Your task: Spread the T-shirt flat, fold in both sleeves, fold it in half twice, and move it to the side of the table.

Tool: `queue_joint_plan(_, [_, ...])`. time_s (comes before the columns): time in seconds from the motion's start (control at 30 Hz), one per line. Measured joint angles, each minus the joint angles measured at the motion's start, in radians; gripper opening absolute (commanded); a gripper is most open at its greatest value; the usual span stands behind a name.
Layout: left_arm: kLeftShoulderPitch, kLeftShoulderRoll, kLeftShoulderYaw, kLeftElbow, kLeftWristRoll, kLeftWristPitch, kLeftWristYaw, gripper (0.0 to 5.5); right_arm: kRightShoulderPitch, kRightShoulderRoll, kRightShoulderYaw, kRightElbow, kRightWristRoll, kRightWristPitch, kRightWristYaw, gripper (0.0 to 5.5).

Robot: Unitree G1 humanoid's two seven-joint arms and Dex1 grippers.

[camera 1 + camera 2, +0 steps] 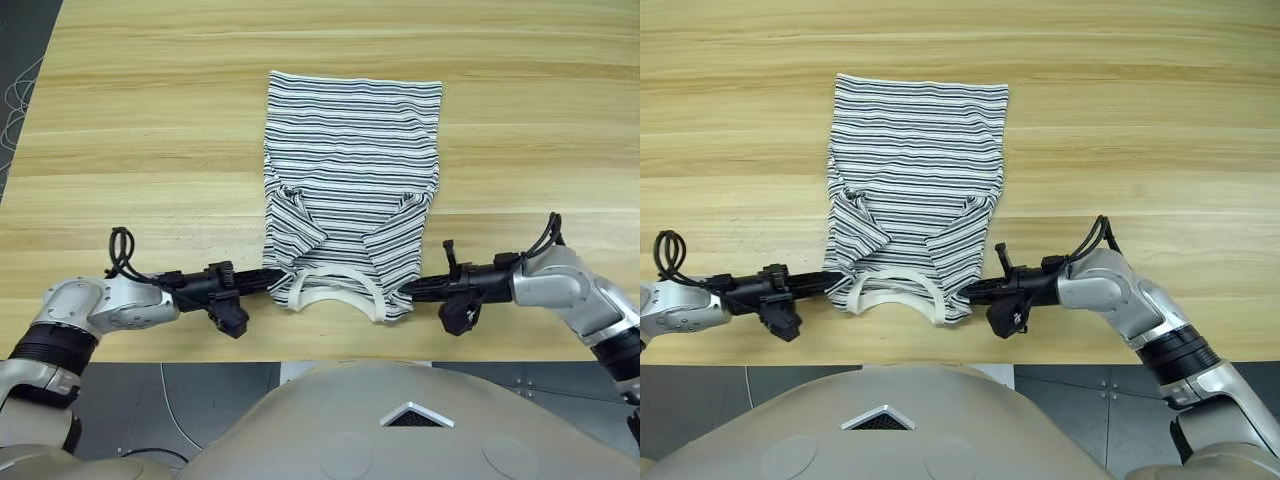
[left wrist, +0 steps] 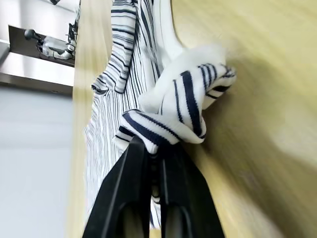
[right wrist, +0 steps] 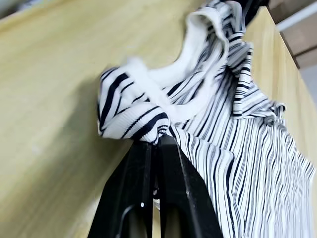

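The wide pale wooden counter point(image 1: 150, 120) carries the black-and-white striped cotton T-shirt point(image 1: 350, 170), which lies mid-counter with its sleeves already tucked in, so I'd call this the first halving fold. The shirt's long axis runs straight away from the robot: white ribbed collar point(image 1: 335, 287) nearest, hem at the end far from the collar. The left gripper point(image 1: 278, 279) sits just left of the collar, jaws pinched tight on that shoulder corner. The right gripper point(image 1: 406, 292), just right of the collar, is clamped likewise. Next up: lift both corners together and carry them evenly to the hem.
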Motion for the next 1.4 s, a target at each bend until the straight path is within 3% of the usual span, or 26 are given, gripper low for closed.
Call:
queue_joint_plan(0.27, [-0.013, 0.196, -0.135, -0.522, -0.882, 0.637, -0.801, 0.21, -0.067, -0.033, -0.055, -0.057, 0.408, 0.361, 0.258, 0.10])
queue_joint_plan(0.37, [-0.038, 0.259, -0.108, -0.642, -1.120, 0.860, -1.038, 0.21, -0.076, -0.048, -0.100, -0.122, 0.527, 0.461, 0.332, 0.10])
queue_joint_plan(0.53, [-0.049, 0.265, -0.016, -0.702, -1.175, 0.994, -1.139, 0.21, -0.021, -0.077, -0.173, -0.202, 0.620, 0.531, 0.377, 0.10])
queue_joint_plan(0.83, [0.014, 0.252, 0.147, -0.800, -1.226, 1.077, -1.212, 0.21, 0.110, -0.142, -0.307, -0.301, 0.717, 0.611, 0.448, 0.10])
queue_joint_plan(1.13, [-0.161, 0.044, 0.308, -0.622, -1.227, 1.123, -1.180, 0.21, -0.046, 0.034, -0.375, -0.164, 0.729, 0.683, 0.283, 0.10])
queue_joint_plan(1.4, [-0.287, -0.132, 0.318, -0.363, -1.090, 1.074, -1.167, 0.21, -0.214, 0.171, -0.383, 0.012, 0.624, 0.681, 0.167, 0.10])
